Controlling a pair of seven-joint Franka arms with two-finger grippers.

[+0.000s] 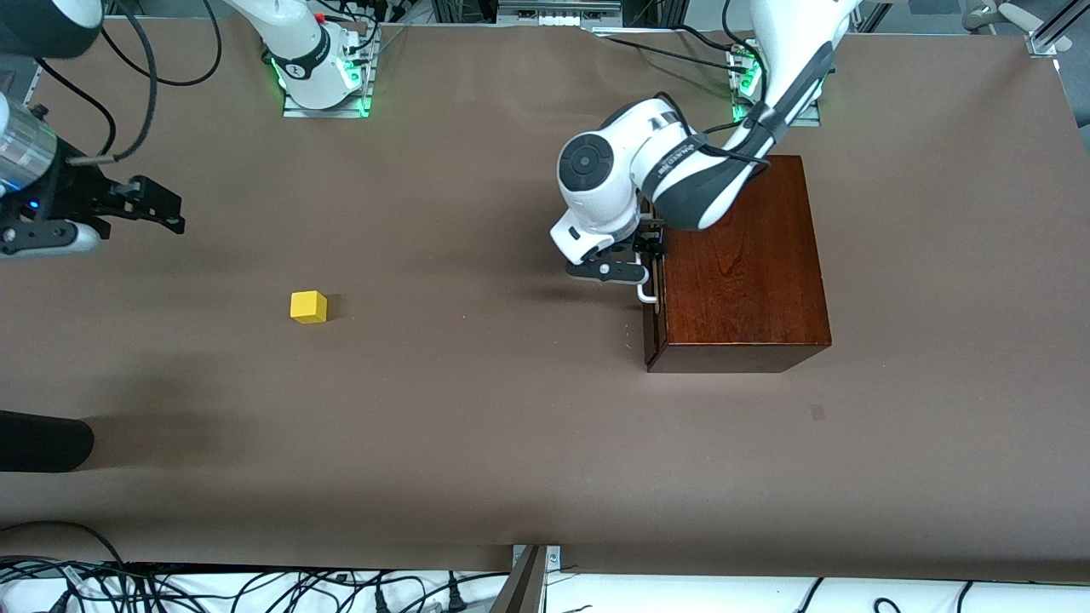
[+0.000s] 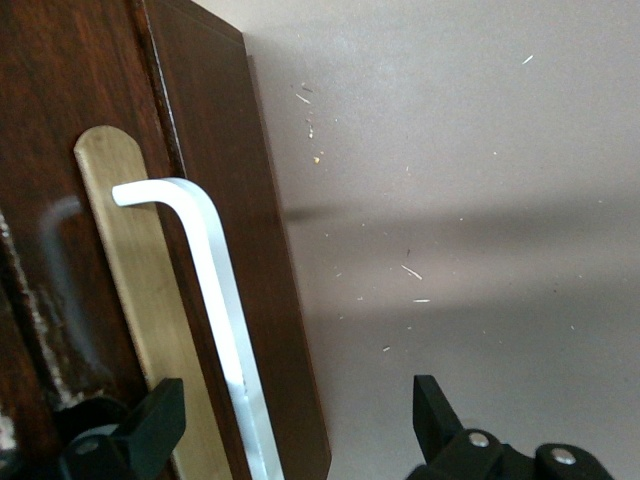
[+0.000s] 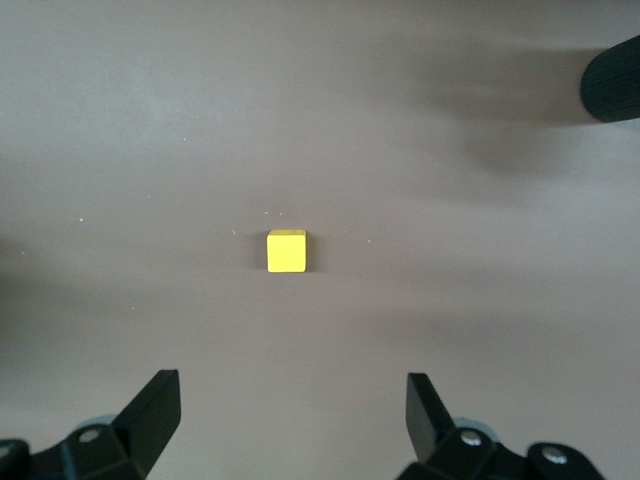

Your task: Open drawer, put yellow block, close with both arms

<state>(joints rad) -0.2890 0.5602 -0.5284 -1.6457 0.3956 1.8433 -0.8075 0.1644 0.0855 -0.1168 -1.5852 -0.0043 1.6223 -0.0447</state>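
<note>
The dark mahogany box (image 1: 741, 264) stands toward the left arm's end of the table, its drawer front (image 1: 653, 340) flush against it. The white bar handle (image 1: 647, 294) (image 2: 215, 290) sticks out from a brass plate (image 2: 130, 300). My left gripper (image 1: 632, 266) (image 2: 297, 400) is at that handle, open, with one finger on each side of the bar and a gap to each. The yellow block (image 1: 308, 306) (image 3: 287, 251) lies alone on the brown table. My right gripper (image 1: 162, 209) (image 3: 292, 385) hangs open over the table toward the right arm's end, the block ahead of its fingertips.
A black rounded object (image 1: 43, 443) (image 3: 612, 80) reaches in at the table's edge at the right arm's end, nearer to the front camera than the block. Cables (image 1: 255, 587) lie along the near edge. Both arm bases (image 1: 324, 77) stand at the table's robot edge.
</note>
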